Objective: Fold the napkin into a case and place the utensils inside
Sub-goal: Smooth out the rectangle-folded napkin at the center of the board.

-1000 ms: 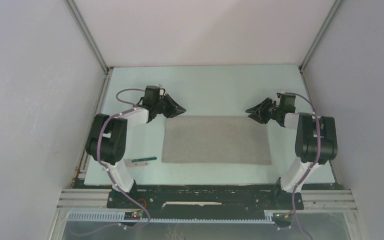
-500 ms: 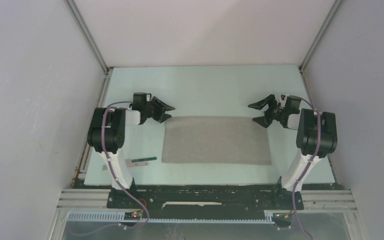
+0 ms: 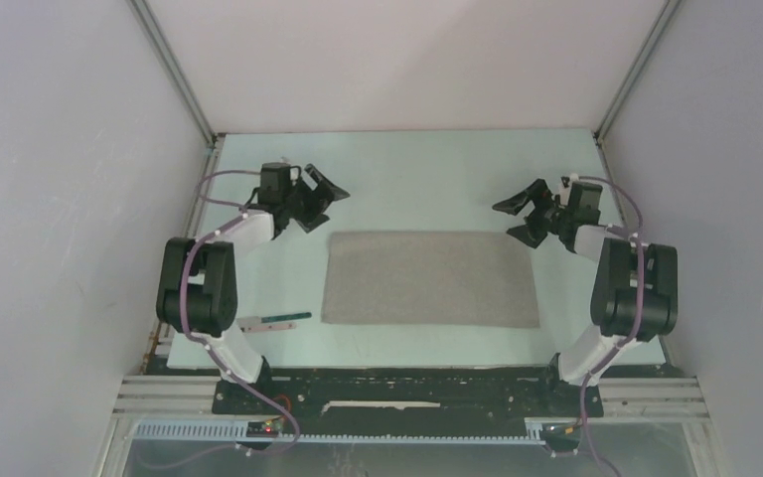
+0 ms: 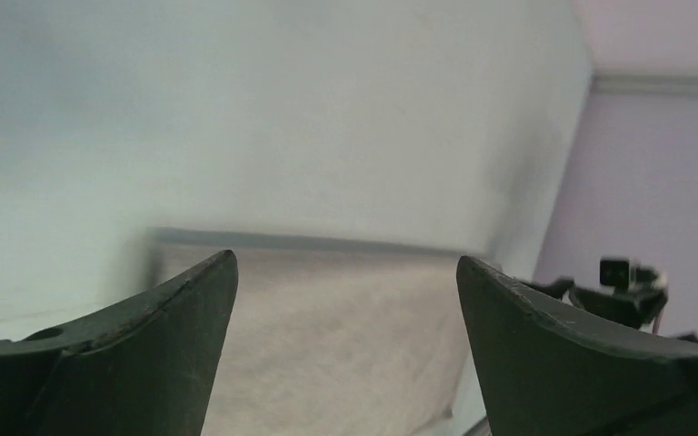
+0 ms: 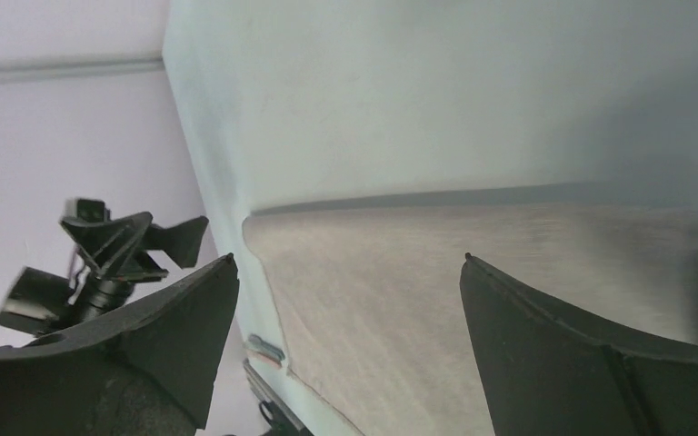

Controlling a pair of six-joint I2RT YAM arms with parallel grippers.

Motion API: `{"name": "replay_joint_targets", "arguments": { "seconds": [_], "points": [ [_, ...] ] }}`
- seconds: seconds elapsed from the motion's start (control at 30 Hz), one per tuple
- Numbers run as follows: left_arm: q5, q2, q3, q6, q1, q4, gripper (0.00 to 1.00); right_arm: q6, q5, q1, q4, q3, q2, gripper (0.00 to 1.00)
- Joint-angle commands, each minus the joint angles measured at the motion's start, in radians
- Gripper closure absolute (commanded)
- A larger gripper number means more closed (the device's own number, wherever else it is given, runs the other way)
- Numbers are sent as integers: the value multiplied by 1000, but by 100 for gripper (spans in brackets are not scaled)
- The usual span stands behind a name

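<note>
From my station I see the light grey soft cloth napkin point(image 3: 430, 279) lying flat in the middle of the pale green table point(image 3: 407, 169). It is a rectangle wider than it is deep, so I judge it folded once and not yet narrowed into a case.

The left gripper point(image 3: 326, 206) hangs just beyond the napkin's far left corner. The right gripper point(image 3: 512, 223) hangs just beyond its far right corner. Both have their jaws spread wide with nothing between them, and each wrist view shows bare cloth through the gap. I take that mirrored stance as a way to work the far edge evenly.

The slim utensil with a dark green handle point(image 3: 283, 319) lies apart, left of the napkin's near left corner. I'd say it sits there so folding doesn't disturb it. I cannot make out a separate fork.
</note>
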Motion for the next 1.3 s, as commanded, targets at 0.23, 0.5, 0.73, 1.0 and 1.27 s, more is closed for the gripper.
{"name": "replay_joint_targets", "arguments": {
  "seconds": [0.23,0.5,0.73,1.0,1.27],
  "points": [
    [142,107,-65,-232,-257,384,2,176,31,327,194,37,7,0],
    [142,189,-64,-236,-195,435,2,327,-1,436,403,132,265,0],
    [120,226,-127,-246,-110,419,2,336,-10,391,420,136,336,0],
    [102,200,-195,-203,-50,390,2,262,-16,345,310,136,292,0],
    [80,191,-225,-171,5,376,2,191,-38,258,232,108,244,0]
  ]
}}
